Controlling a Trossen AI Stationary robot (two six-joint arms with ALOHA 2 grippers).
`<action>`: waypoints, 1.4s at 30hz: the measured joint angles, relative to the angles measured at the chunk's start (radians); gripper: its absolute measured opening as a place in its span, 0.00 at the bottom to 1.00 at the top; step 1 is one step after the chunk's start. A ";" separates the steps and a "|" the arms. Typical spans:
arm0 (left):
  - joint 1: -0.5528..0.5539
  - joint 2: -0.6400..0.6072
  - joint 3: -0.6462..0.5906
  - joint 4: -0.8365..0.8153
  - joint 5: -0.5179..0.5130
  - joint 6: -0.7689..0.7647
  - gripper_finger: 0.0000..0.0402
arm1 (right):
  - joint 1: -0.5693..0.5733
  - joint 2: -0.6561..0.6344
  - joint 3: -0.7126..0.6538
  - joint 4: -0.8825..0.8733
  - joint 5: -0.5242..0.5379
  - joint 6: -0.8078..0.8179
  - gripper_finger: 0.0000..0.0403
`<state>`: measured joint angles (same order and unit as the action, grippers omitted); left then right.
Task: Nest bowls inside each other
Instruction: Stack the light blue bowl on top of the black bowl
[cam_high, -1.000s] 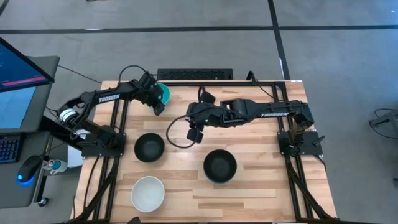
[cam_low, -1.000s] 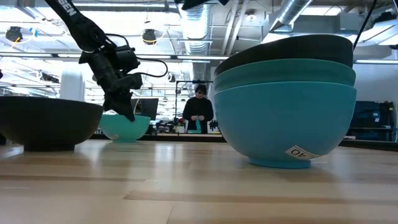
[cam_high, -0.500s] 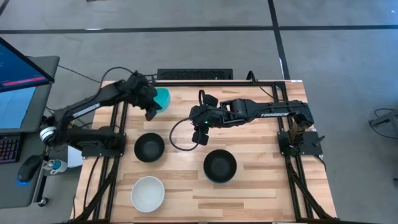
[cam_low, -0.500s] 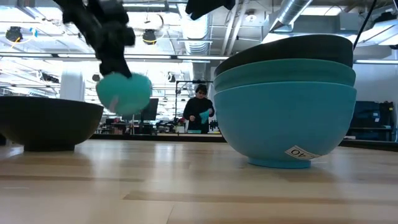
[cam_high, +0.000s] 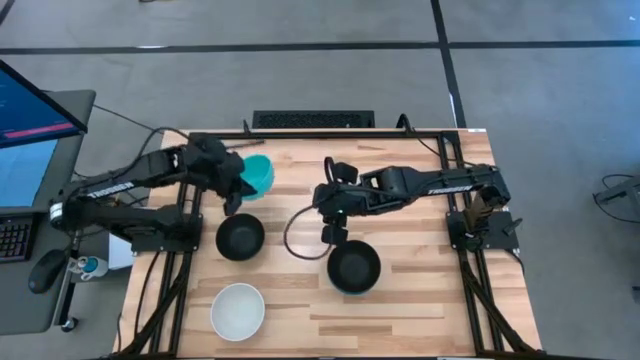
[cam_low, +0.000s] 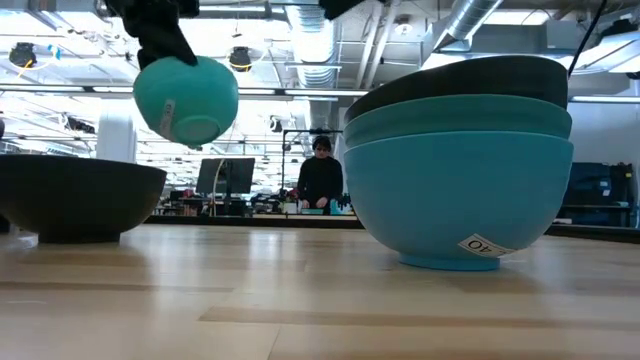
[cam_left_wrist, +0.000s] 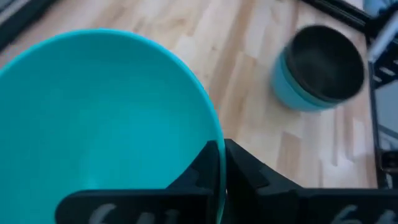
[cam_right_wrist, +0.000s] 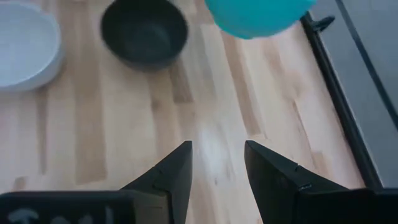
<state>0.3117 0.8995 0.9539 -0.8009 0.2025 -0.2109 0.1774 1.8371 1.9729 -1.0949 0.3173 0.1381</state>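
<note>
Bowls are the whole job, and the teal-green bowl (cam_high: 257, 174) is the one in play: the left pincer (cam_high: 236, 186) has it lifted clear of the worktop (cam_high: 420, 290), toward eleven o'clock on the high view, with its fingers closed across the rim, one inside the wall and one outside, as the left wrist view shows (cam_left_wrist: 106, 118). From the low view the bowl (cam_low: 186, 98) hangs tilted in the air, base turned partly toward the camera.

A lone black bowl (cam_high: 240, 237) sits just toward six o'clock from the carried one, and the white bowl (cam_high: 237, 310) lies farther the same way, near the front edge. Around five o'clock of centre stands the stack (cam_high: 353, 267), topped by a black bowl; the low view shows it (cam_low: 460, 165) as three nested bowls, black over green over blue.

The right pincer (cam_high: 335, 234) hovers near the table's centre, just beside the stack at its eleven o'clock, fingers (cam_right_wrist: 174, 177) parted and holding nothing.

The bowl looks stiff, smooth and probably light, so a rim pinch should carry it, though a glossy wall could slip or swing in a one-sided hold. Lowering it level into another bowl seems the careful course.
</note>
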 joint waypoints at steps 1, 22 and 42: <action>-0.037 0.011 0.000 0.022 -0.010 -0.017 0.00 | 0.011 -0.010 -0.002 -0.011 -0.002 0.001 0.42; -0.373 0.313 0.035 0.641 -0.097 -0.116 0.00 | 0.166 -0.488 -0.643 0.328 -0.005 0.144 0.42; -0.484 0.792 0.583 0.434 -0.062 -0.054 0.00 | 0.364 -0.900 -1.207 0.587 0.051 0.334 0.42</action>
<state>-0.1720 1.6916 1.5370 -0.3669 0.1408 -0.2646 0.5416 0.9373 0.7659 -0.5078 0.3678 0.4723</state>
